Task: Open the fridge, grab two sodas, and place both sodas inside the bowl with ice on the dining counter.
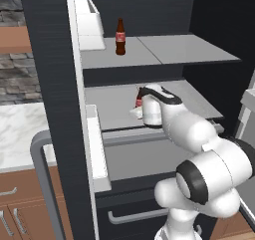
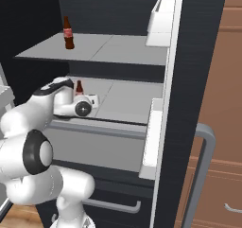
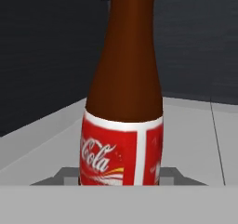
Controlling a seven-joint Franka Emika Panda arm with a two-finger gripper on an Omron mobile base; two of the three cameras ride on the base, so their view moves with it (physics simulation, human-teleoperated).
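Soda bottle [image 3: 123, 102] stands upright right at the gripper [image 2: 92, 100], its red label filling the hand view between the fingers; the jaws look closed around its lower body, low on the fridge's middle shelf [image 1: 114, 109]. Its neck shows just behind the hand [image 2: 79, 87]. A second soda bottle [image 1: 120, 37] stands upright on the upper shelf [image 1: 164, 50], well apart, inside the open fridge [image 1: 50, 84].

fridge [image 1: 55, 84] open, sodas [image 1: 120, 37] upright on shelves
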